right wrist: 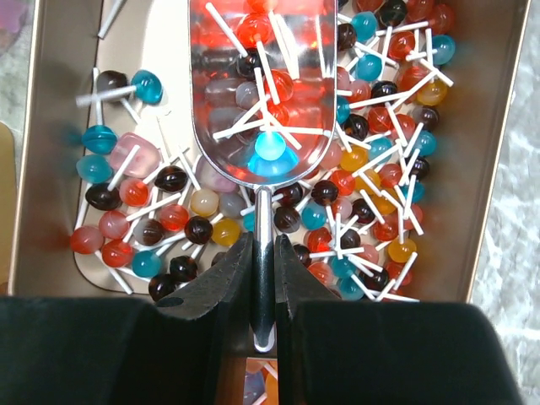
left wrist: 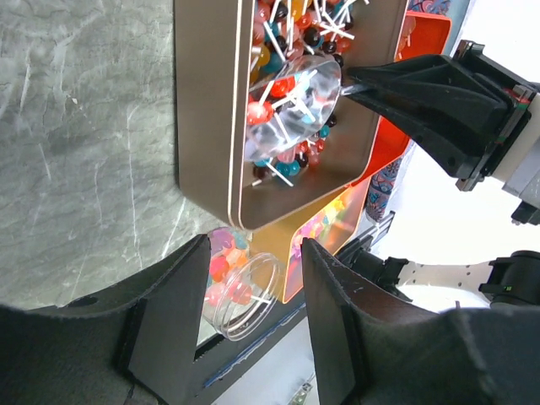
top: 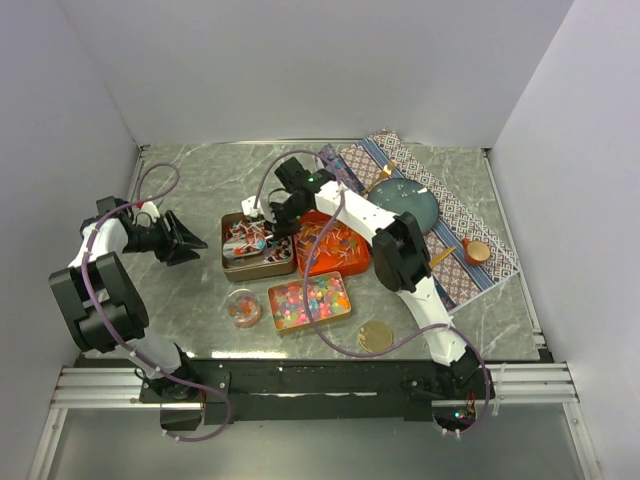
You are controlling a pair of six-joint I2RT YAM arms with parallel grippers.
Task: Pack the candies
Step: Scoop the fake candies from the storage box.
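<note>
A brown tin [top: 232, 262] holds several small lollipop candies [right wrist: 371, 160] in red, blue, dark and yellow. My right gripper [right wrist: 263, 246] is shut on the thin handle of a clear scoop [right wrist: 260, 84], which sits low over the tin with several candies in it. In the top view the right gripper [top: 276, 214] is above the tin's right side. My left gripper [top: 192, 241] is open and empty, just left of the tin. Between its fingers [left wrist: 177, 295] the left wrist view shows a small clear jar [left wrist: 240, 291] with pink and yellow jellies.
An orange tin [top: 332, 247] of candies lies right of the brown one. A gold tin [top: 310, 300] of multicoloured jellies, the jar [top: 243, 307] and a round gold lid [top: 376, 335] are in front. A patterned mat [top: 455, 215] with a dark round dish [top: 408, 200] and a small cup [top: 477, 250] lies at the right.
</note>
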